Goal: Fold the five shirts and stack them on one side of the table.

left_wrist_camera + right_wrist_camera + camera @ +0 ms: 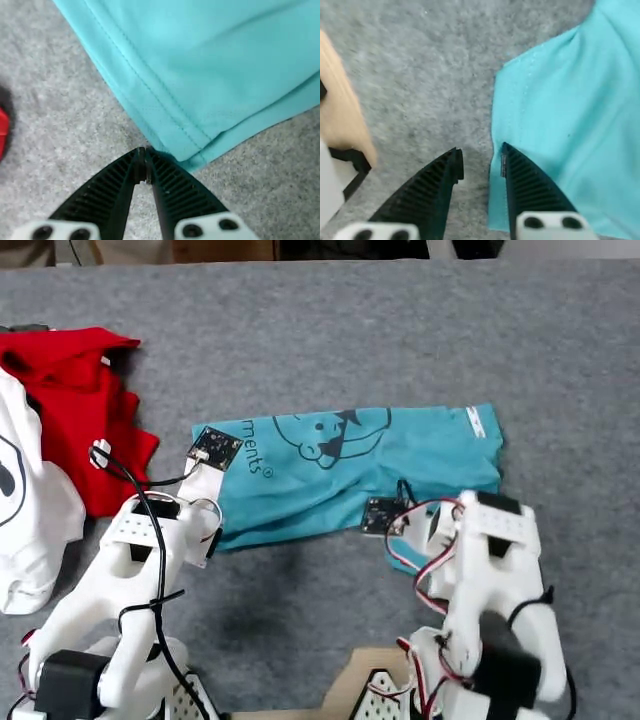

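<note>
- I see the counter (400, 340) covered in grey, carpet-like felt from edge to edge.
- A teal shirt (400, 465) lies flat across the middle, folded into a long band, with a cartoon print and some lettering facing up.
- In the left wrist view, one stitched corner of it rests flat on the felt.
- A red shirt (75, 410) lies crumpled at the far left, near the teal one, with a strip of grey between them.
- A white shirt (30, 510) is bunched at the left edge, touching the red one.
- A pale wooden board (345, 685) sits at the near edge.
</note>
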Controlling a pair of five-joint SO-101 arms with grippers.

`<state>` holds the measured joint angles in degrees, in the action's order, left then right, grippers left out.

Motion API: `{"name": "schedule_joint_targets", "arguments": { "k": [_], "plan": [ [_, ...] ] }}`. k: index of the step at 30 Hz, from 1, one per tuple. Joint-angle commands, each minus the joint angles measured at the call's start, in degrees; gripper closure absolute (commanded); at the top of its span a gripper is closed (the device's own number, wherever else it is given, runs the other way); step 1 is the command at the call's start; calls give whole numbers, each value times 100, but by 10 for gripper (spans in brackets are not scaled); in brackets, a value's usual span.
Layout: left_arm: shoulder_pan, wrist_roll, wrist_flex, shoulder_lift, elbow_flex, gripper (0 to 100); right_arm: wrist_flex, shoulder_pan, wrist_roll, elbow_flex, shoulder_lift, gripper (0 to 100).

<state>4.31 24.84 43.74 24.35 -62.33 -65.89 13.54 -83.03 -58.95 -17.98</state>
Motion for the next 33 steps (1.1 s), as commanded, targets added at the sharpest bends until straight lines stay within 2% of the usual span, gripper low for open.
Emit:
{"name": "schedule_joint_targets", "arguments": {
  "k": [1,4,12,18,26,33],
  "plan": [
    [0,9,-35,101,26,981,105,145,-105,295,365,850],
    [0,9,-35,101,26,981,457,145,-105,286,523,859],
    [0,9,-35,101,26,981,536,145,-105,356,655,996],
    [-9,9,-35,92,26,981,308,163,-79,1042,453,995],
    [-9,9,-35,92,26,981,-325,127,-79,2756,198,995],
    [-9,9,-44,92,26,981,-290,-286,-70,3925,708,995]
  ]
}}
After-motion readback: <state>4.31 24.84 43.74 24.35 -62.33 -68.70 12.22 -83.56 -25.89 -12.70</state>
